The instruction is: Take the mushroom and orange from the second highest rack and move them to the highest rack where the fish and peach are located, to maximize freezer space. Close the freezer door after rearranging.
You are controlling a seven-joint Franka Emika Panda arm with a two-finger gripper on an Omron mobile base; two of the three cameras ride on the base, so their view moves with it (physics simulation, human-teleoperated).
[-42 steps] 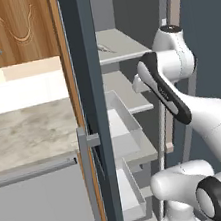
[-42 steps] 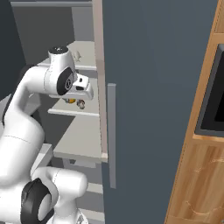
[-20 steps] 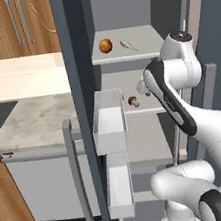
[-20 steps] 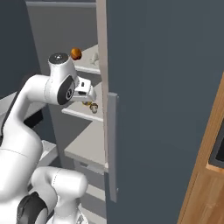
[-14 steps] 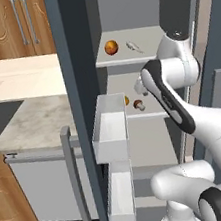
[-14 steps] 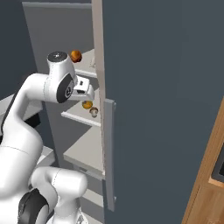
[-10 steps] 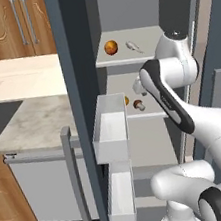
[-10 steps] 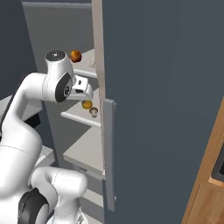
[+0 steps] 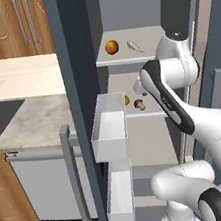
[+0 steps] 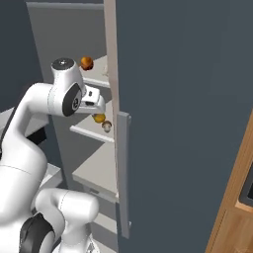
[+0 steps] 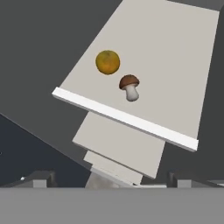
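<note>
The freezer door (image 9: 76,87) is seen swung open. The second highest rack (image 11: 175,65) carries the orange (image 11: 107,62) and, just beside it, the mushroom (image 11: 130,86), near the front edge. On the highest rack (image 9: 144,54) the peach (image 9: 112,46) and fish (image 9: 133,45) are seen apart. The gripper (image 11: 111,180) is held in front of the shelves, fingers spread wide and empty.
</note>
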